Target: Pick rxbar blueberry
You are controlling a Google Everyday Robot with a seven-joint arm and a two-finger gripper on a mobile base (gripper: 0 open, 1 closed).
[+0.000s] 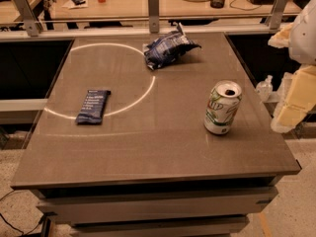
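The rxbar blueberry (93, 106) is a small flat dark navy wrapper with pale text. It lies on the left part of the brown table (158, 147), across a white circle line. My arm and gripper (291, 107) hang pale at the right edge of the view, beyond the table's right side. They are far from the bar and hold nothing that I can see.
A green-and-white soda can (222, 107) with an open top stands upright on the right part of the table. A puffy blue-and-white snack bag (169, 47) lies at the back centre. A rail with metal posts (153, 4) runs behind the table, with a cluttered desk beyond.
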